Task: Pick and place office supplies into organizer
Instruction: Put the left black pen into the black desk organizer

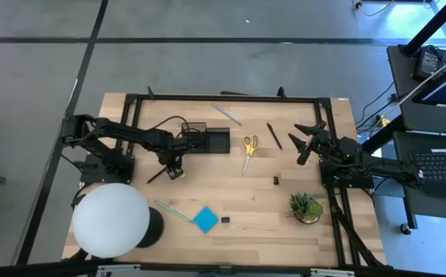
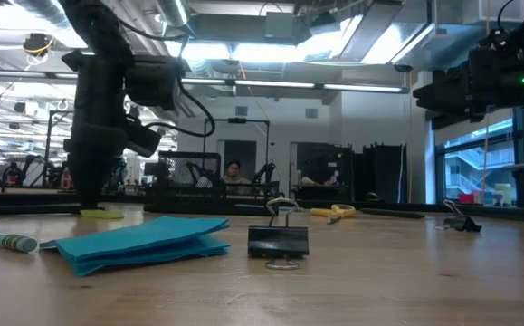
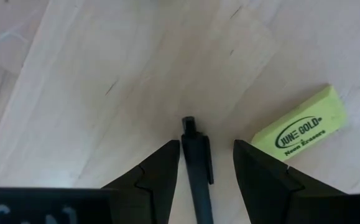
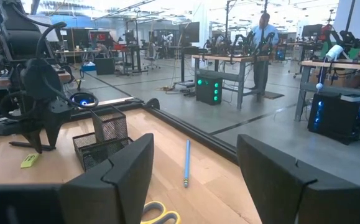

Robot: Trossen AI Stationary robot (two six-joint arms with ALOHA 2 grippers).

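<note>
Pale wooden bench [image 1: 246, 201] carried the black organizer [image 1: 207, 140] near its far edge. Just in front of it, the left claw [image 3: 206, 163] stood open astride a black pen [image 3: 197, 168], with a yellow eraser [image 3: 302, 124] beside. Right claw [image 1: 306, 141] hovered open past the scissors [image 1: 249, 148].

black pen [image 3: 198, 177] cut off between claw fingers, scissors [image 4: 158, 214] cut by frame edge

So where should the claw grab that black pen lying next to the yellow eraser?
Probably across the black pen near its clip end, coming straight down. It lies flat between the left claw fingers, already open on both sides, and the yellow eraser sits clear.
</note>
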